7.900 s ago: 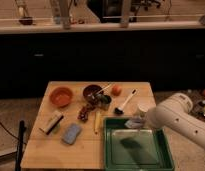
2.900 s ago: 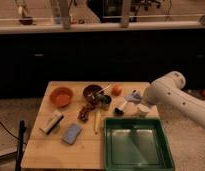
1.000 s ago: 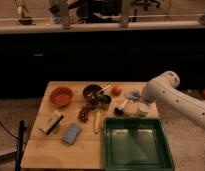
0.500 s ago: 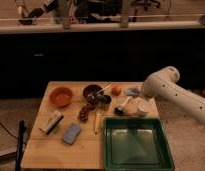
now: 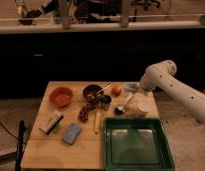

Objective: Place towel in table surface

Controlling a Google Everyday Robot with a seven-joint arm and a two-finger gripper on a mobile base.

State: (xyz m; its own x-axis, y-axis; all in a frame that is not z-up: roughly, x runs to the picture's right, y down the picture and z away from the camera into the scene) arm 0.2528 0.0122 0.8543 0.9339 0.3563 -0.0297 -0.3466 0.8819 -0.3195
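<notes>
My white arm [image 5: 166,80] reaches in from the right over the wooden table [image 5: 46,150]. My gripper [image 5: 135,90] is at the table's far right corner, just right of an orange fruit [image 5: 116,89]. A pale grey-blue bundle, apparently the towel [image 5: 130,87], shows at the gripper's tip, well above the table surface. It is still held.
A green tray [image 5: 137,159] fills the front right. A white cup [image 5: 139,107] and a ladle [image 5: 121,107] lie behind it. Further left are a dark bowl [image 5: 92,92], an orange bowl [image 5: 61,96], a blue sponge [image 5: 72,133] and a brush [image 5: 51,122].
The arm has moved from over the green tray to the far right corner of the table, carrying the pale bundle with it. In the last second it drifted slightly further back.
</notes>
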